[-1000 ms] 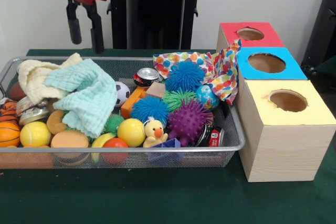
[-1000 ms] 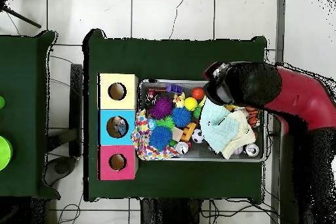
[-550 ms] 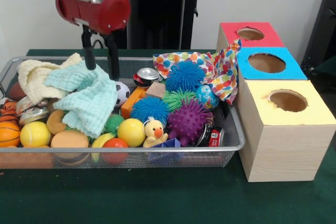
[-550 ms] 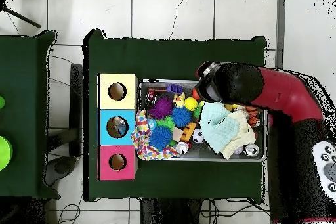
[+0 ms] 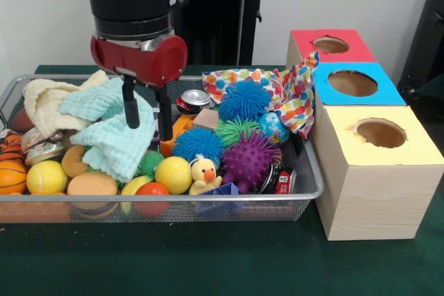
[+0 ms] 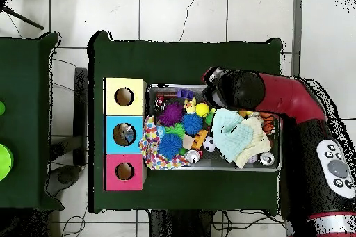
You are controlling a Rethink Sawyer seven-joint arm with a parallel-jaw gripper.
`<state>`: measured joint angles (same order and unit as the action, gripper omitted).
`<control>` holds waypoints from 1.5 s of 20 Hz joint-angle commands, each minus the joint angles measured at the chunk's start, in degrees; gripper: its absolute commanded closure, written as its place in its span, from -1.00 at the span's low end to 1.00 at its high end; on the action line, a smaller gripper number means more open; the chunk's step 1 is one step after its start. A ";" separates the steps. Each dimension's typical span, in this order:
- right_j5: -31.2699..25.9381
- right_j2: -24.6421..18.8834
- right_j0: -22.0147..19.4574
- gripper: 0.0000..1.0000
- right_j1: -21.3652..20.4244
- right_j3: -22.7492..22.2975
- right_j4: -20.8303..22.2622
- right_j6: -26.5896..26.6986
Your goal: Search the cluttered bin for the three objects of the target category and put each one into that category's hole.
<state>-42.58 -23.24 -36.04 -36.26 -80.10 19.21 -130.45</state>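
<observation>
My gripper (image 5: 147, 119) hangs open and empty above the wire bin (image 5: 236, 197). Its black fingers (image 5: 130, 110) straddle the right edge of the mint cloth (image 5: 111, 129); the right one is in front of the orange block (image 5: 177, 129). Just below are a green spiky ball (image 5: 148, 163) and a yellow ball (image 5: 173, 173). Blue (image 5: 244, 100) and purple (image 5: 248, 159) spiky balls, a rubber duck (image 5: 203, 173) and a can (image 5: 194, 100) lie to the right. In the overhead view the red arm (image 6: 240, 92) hides the gripper above the bin (image 6: 229, 168).
Three boxes with round holes stand beside the bin: red (image 5: 331, 45), blue (image 5: 354, 82), yellow (image 5: 378, 136). A polka-dot cloth (image 5: 295, 95) drapes over the bin's right end. A cream cloth (image 5: 43, 102), tennis ball (image 5: 46, 177) and basketball (image 5: 10, 171) fill the left end.
The arm has come down and shifted right in the front view. The open fingers dropped from above the bin's back rim to the mint cloth's right edge.
</observation>
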 commanded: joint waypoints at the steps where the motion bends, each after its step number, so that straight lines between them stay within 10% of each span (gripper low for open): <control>1: -11.95 -6.17 -5.57 -1.00 1.78 3.11 3.53 26.65; 15: -24.33 -9.96 -10.65 -1.00 1.49 8.80 2.42 34.80; 30: -9.45 -4.30 -6.22 -1.00 2.86 -4.25 -0.11 14.26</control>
<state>-55.00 -28.63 -45.31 -35.74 -75.15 20.04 -112.32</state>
